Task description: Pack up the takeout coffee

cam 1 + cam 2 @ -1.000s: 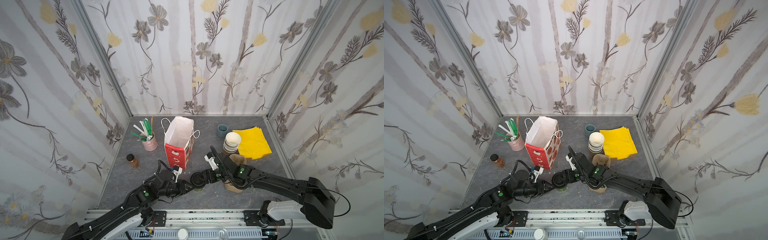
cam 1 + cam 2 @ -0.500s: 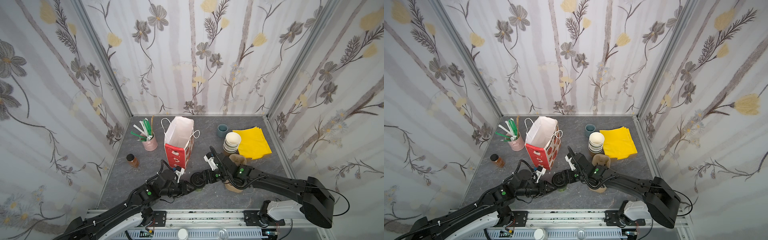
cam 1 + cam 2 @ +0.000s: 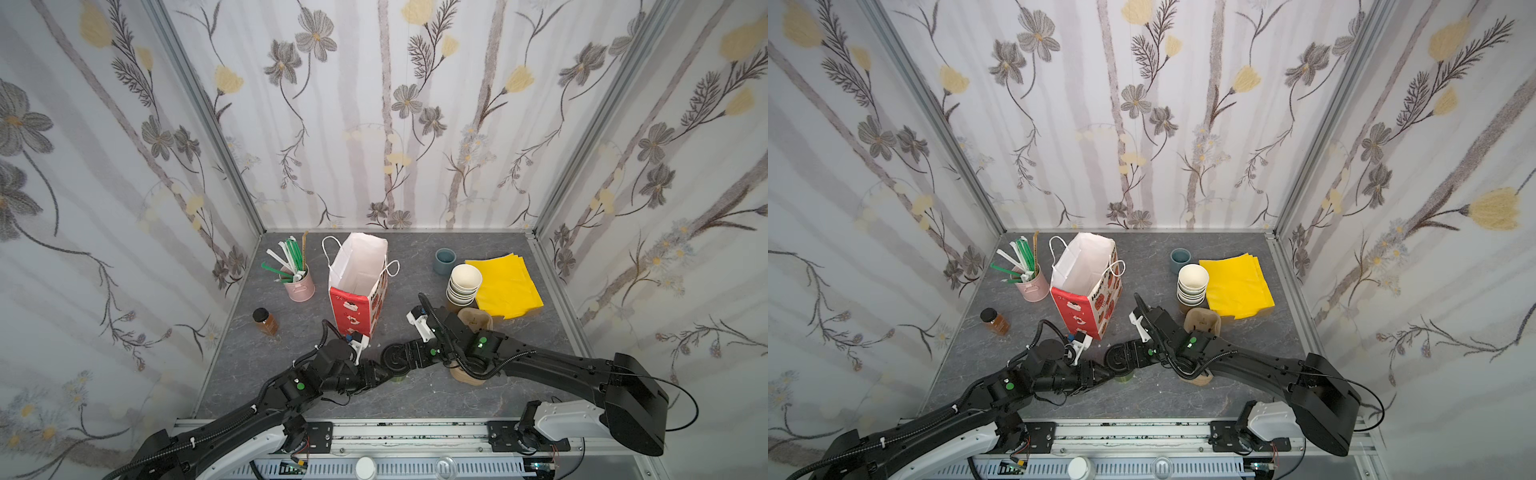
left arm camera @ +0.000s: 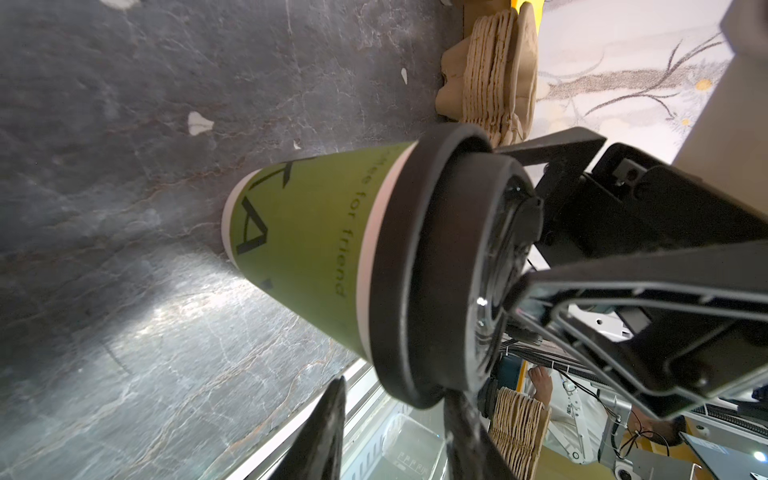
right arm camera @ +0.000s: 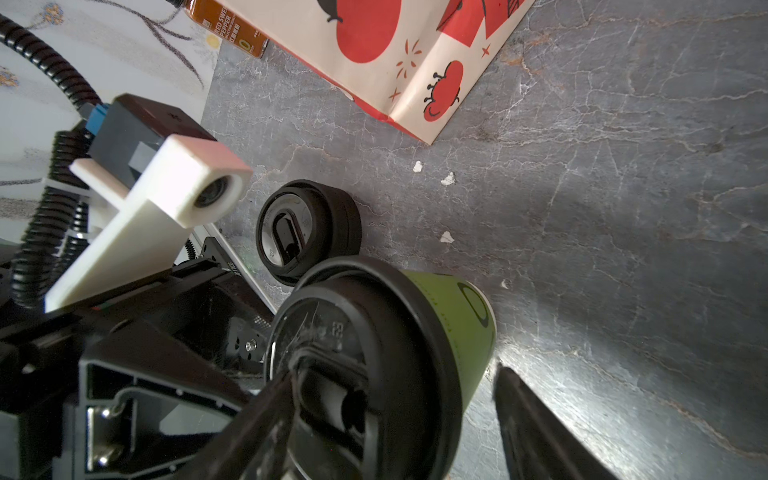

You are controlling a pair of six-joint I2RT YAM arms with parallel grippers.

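The packing is judged to be at an early stage: the takeout coffee (image 4: pixel 316 249) is seen standing upright on the counter (image 3: pixel 415 266) near its front edge, with its black lid (image 4: pixel 419 270) seated on the rim, and it has not been lifted. The paper bag (image 3: pixel 357 286) stands open and upright behind it, just apart, and nothing can be made out inside it. Gripping, carrying and lowering the cup into the bag are therefore left to be done. In both top views the left arm (image 3: pixel 299 384) and the right arm (image 3: pixel 540 365) are stretched low over the counter from opposite sides, and their ends meet at the cup. The left tool (image 4: pixel 395 388) is turned so that its narrowly parted jaws straddle the lid's edge, one above and one below; whether the edge is pinched cannot be told. The right tool (image 5: pixel 395 374) is spread wide, with one jaw laid across the lid's top and the other clear of the cup's side, so nothing is held by it. A squat stack of lids (image 5: pixel 307 228) sits just beside the cup.
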